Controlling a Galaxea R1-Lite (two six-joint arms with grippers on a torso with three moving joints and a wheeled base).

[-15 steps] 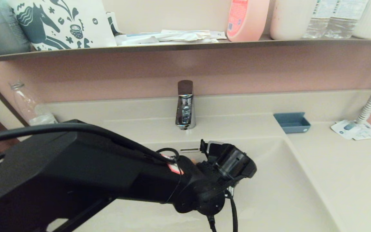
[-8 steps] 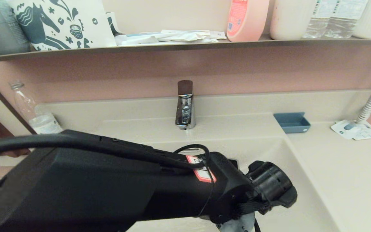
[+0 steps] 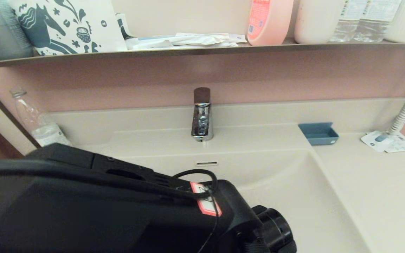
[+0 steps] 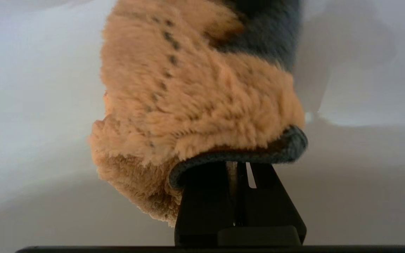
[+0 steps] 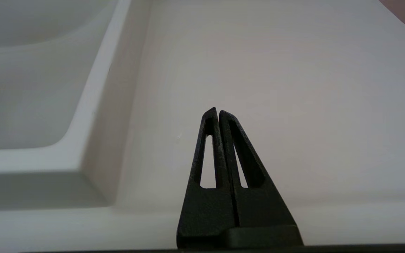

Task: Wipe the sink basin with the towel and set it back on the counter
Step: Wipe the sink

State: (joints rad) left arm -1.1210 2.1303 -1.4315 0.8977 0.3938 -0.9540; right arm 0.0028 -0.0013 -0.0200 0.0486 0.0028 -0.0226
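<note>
a: any writing to read?
b: none legible; the pink bottle above the faucet has tiny unreadable print.
a: the towel?
b: fluffy orange-tan terry with a grey edge, pinched in the closed left gripper, inside the smooth cream sink basin below the faucet.
a: right gripper?
b: fingers pressed together, empty, over the counter.

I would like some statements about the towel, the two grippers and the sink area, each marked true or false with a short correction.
1. The left gripper is shut on the towel. True.
2. The right gripper holds the towel. False: it is shut, empty, over the counter.
3. A blue tray sits on the counter right of the faucet. True.
4. The towel is white. False: it is orange-tan with a grey edge.
</note>
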